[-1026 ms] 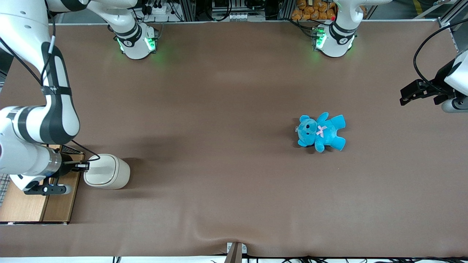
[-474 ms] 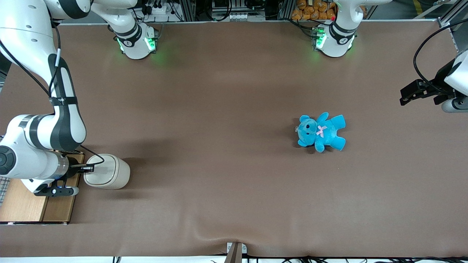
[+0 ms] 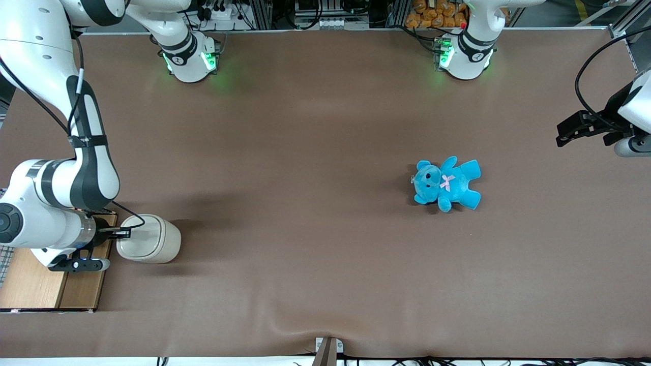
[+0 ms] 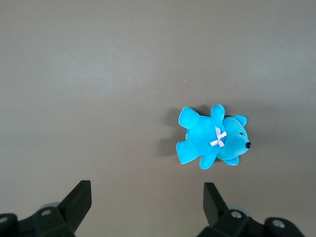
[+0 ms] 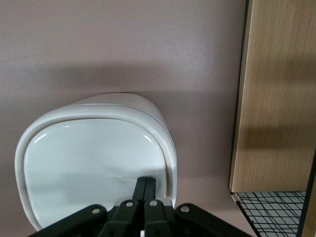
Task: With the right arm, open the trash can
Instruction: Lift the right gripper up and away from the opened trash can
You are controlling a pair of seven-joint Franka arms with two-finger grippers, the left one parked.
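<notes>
A brown table point(image 3: 325, 254) carries the right arm point(image 3: 61, 178) at its own end, over the wooden-topped crate point(image 3: 30, 284). Beside that crate stands the trash can point(image 3: 150, 239), lid apparently not yet lifted. The gripper point(image 5: 145, 187), fingers pressed together and holding nothing, touches the lid near its rim.

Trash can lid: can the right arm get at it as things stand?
Probably yes. The right arm's pincer, fingers shut together, already sits on the lid inside the rim of the trash can. The wooden-topped crate beside the can leaves the lid uncovered.
</notes>
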